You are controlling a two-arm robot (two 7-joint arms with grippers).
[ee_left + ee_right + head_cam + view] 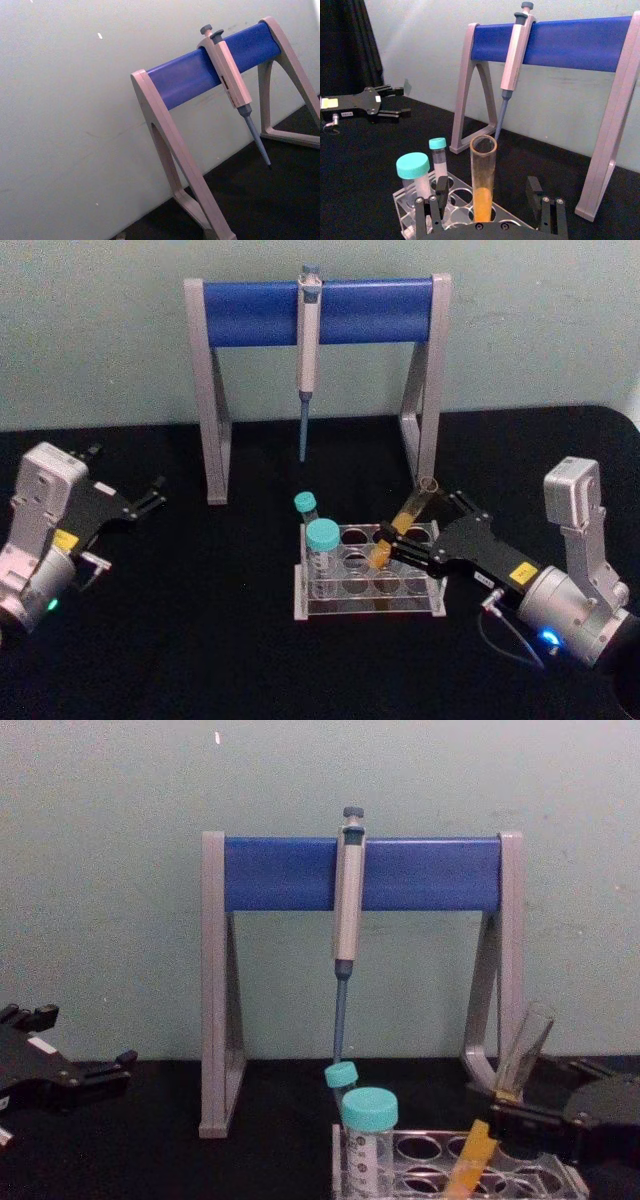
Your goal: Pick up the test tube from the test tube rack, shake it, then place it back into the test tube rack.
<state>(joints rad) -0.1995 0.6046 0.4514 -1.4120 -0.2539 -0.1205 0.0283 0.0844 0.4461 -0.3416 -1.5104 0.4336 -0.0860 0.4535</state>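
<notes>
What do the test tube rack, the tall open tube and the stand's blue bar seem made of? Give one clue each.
Test tube rack: clear, glossy, likely acrylic plastic; table shows through. Test tube: clear glass or plastic; orange liquid visible inside. Blue bar: smooth, evenly coloured; probably painted metal or plastic.

Quick tally, nothing fancy: one low clear plastic rack (370, 609) at lower middle, two short clear tubes with teal screw caps (322, 537) (305, 503), one long capless clear tube with orange-yellow liquid (405, 523), one grey-and-blue stand (250, 312) up top, one grey pipette with a blue tip (308, 350), and two black tools: the left tool (128, 472) and the right tool (392, 545). One black surface (200, 640).
</notes>
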